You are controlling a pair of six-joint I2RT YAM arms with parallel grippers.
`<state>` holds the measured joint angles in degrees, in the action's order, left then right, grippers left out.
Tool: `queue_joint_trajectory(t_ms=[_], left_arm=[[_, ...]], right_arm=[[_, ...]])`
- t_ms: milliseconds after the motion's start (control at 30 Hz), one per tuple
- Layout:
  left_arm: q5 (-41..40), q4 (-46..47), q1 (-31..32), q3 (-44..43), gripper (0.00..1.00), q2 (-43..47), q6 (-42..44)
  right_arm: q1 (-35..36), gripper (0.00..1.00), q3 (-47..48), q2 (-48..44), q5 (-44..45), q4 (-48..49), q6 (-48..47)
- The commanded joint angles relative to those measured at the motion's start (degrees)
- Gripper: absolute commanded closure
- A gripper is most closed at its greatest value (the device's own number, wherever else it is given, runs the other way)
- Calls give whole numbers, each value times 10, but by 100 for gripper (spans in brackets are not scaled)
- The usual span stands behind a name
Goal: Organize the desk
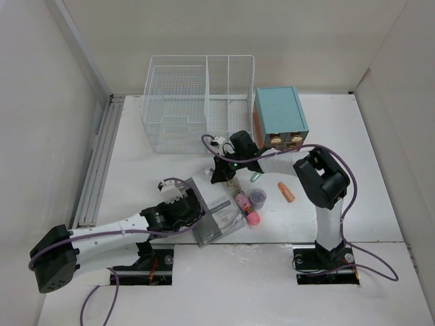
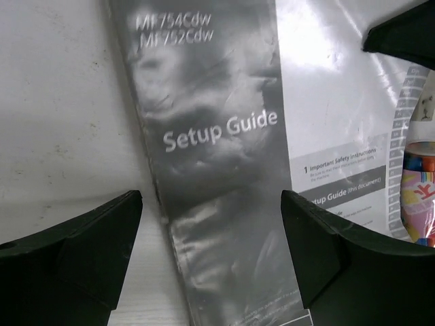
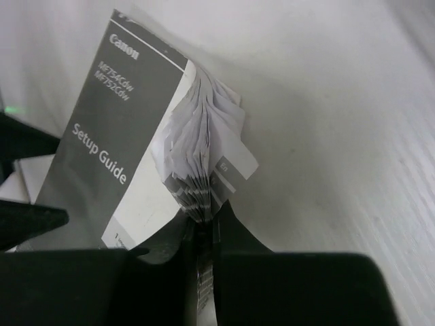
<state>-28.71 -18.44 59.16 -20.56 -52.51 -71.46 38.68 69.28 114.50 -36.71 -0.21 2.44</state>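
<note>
A grey-and-white Setup Guide booklet (image 1: 219,216) lies on the white desk (image 1: 360,170) in front of the arms. My right gripper (image 1: 227,174) is shut on the booklet's far edge. In the right wrist view the fanned pages (image 3: 204,156) are pinched between the jaws of the right gripper (image 3: 207,227), and that edge is lifted. My left gripper (image 1: 189,206) is open over the booklet's near left part. In the left wrist view the left gripper (image 2: 212,231) straddles the grey cover (image 2: 217,136), with the fingers (image 2: 75,251) apart and holding nothing.
A pink tube (image 1: 249,209), a small purple jar (image 1: 258,197), an orange piece (image 1: 287,192) and a green piece (image 1: 256,178) lie right of the booklet. A white wire basket (image 1: 197,102) and a teal drawer box (image 1: 280,117) stand at the back. White walls border the desk.
</note>
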Motion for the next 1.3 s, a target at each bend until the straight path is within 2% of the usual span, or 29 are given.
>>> queue_joint_trajectory(t_ms=[0,100,367,600,900,1267], left_arm=[[1,-17,3,-5,18,3,-9],[1,-17,3,0,18,29,-14],[1,-48,3,5,15,134,-19],[1,-48,3,-1,12,150,0],[1,103,3,17,10,139,67],[16,184,-27,56,7,116,99]], right_arm=[[9,100,-4,10,-87,11,2],[4,100,-4,-6,-116,11,2],[-38,100,-4,-126,-170,11,2],[-86,100,2,-161,-237,21,34],[-86,100,-3,-116,-364,47,60],[-81,100,15,-115,-496,47,20]])
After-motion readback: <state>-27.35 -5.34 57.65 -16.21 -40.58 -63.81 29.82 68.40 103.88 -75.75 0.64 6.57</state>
